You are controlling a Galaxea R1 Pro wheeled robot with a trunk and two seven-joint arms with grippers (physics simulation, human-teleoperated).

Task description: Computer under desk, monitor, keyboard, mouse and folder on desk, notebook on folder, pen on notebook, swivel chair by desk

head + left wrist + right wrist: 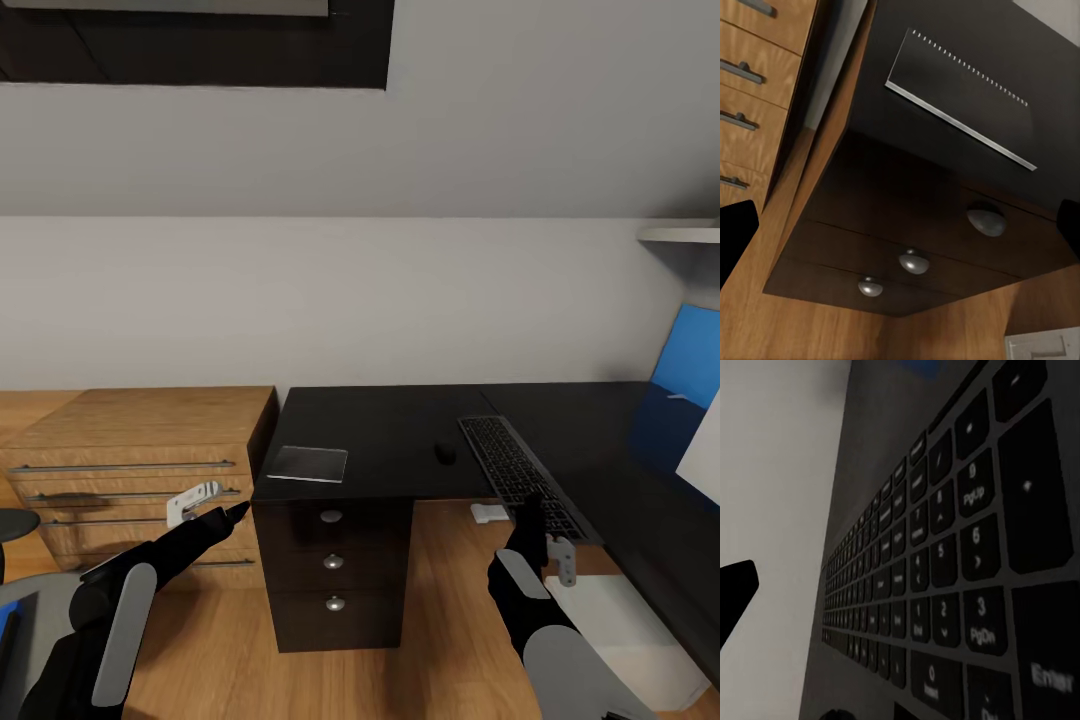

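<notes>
Right claw at the keyboard's near end, left claw beside the drawers, table partly arranged.

The right claw (535, 515) sits over the near end of the keyboard (520, 475), which overhangs the table's (400, 420) front edge; whether its fingers are spread or pinching the keyboard cannot be told. The left claw (225, 515) hangs in front of and higher than the table's left front corner, apparently spread and holding nothing, since dark tips show at both sides of its wrist view. Outward from there, the mouse (445, 453) lies just beside the keyboard and the notebook (310, 464) rests near the left front corner. The monitor (690, 365) stands at the table's far right. By this judgement monitor, keyboard and mouse are roughly placed; the folder, pen, stacking and swivel chair (15, 600) remain.
</notes>
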